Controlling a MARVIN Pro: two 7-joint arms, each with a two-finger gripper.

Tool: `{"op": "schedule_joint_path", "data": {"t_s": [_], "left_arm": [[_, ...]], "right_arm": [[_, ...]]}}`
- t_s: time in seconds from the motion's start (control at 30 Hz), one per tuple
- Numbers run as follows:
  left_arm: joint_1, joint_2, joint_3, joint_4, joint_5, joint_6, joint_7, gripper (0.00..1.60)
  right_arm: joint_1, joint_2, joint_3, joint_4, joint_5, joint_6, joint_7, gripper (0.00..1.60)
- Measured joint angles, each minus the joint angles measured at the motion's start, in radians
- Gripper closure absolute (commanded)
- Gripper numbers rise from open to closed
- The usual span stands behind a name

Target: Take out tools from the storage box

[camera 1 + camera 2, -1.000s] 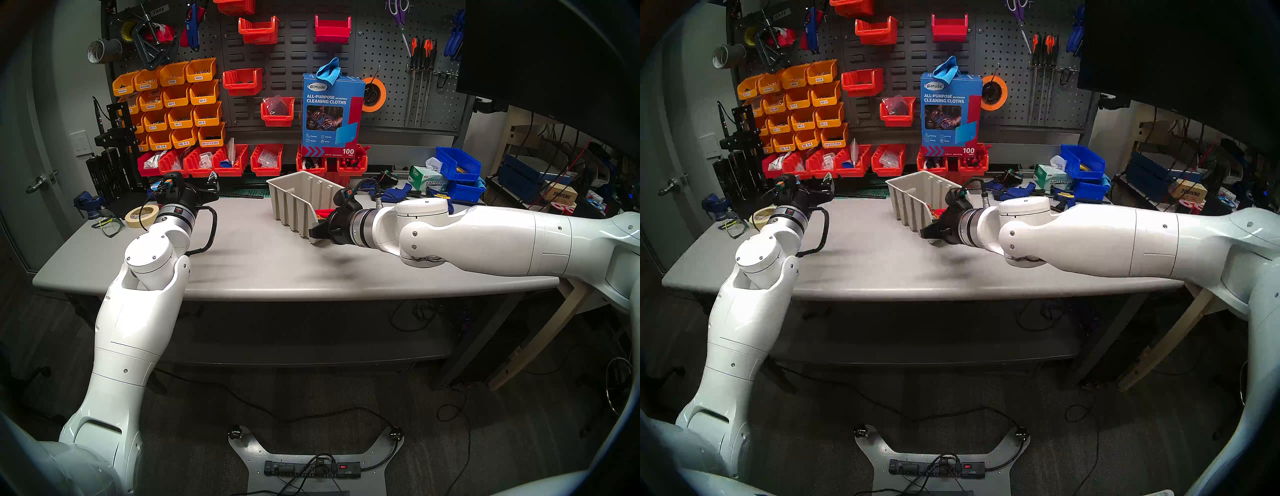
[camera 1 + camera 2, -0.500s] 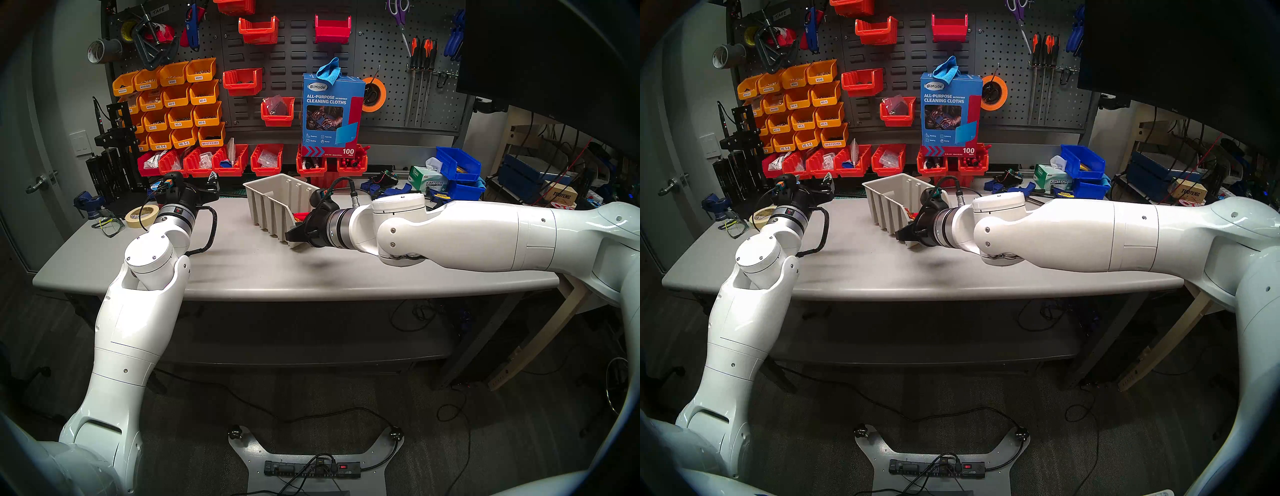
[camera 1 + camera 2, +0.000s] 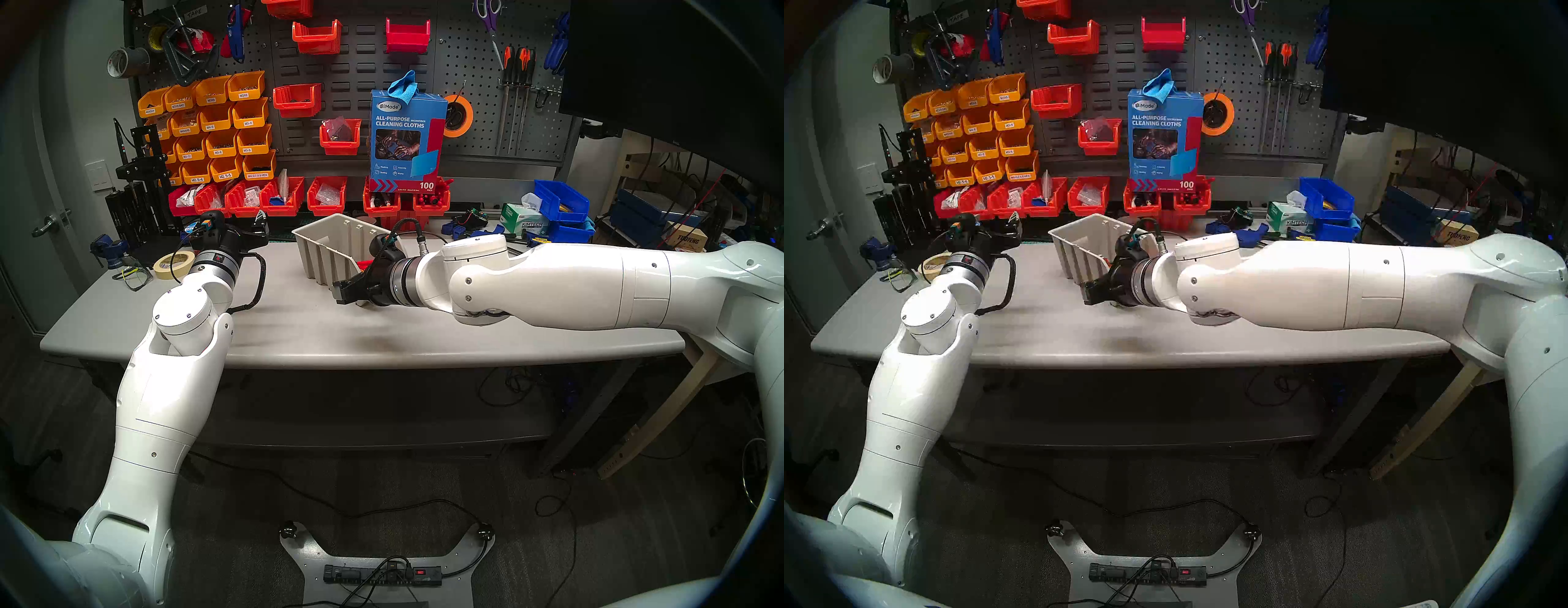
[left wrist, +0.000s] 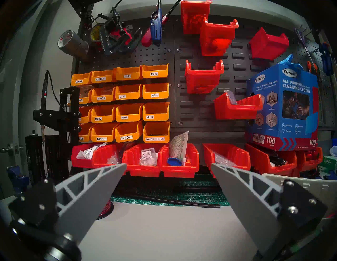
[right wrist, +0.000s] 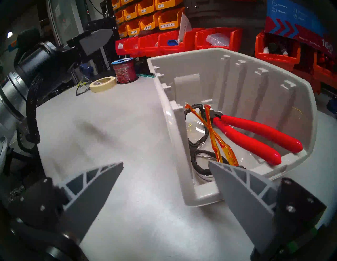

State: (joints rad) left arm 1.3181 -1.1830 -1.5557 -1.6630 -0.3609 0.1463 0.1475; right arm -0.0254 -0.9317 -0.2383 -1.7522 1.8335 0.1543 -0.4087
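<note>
Box (image 5: 237,87) sits mid-surface (image 3: 339,335), pliers (image 5: 255,134) and glasses (image 5: 198,145) inside. Right hand (image 5: 166,184) wide open, empty, straddling the box's near front corner, one finger (image 5: 242,196) at the low lip. Left hand (image 4: 168,184) open, empty, well left of the box.

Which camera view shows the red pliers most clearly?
The right wrist view: the pliers lie fully visible inside the box. Both head views show only a red sliver behind the arm; the left wrist view shows none.

Overhead light is brightening the flat grey tabletop (image 3: 322,335); soft shadows are smudging it, dark fisheye rims are bending edges.
</note>
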Motion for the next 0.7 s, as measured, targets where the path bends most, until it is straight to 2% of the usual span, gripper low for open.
{"op": "schedule_joint_path", "data": {"t_s": [0.7], "left_arm": [[0.000,0.000,0.000,0.000,0.000,0.000,0.000,0.00]], "right_arm": [[0.066,0.126,0.041,0.053,-0.009,-0.018,0.005,0.00]]}}
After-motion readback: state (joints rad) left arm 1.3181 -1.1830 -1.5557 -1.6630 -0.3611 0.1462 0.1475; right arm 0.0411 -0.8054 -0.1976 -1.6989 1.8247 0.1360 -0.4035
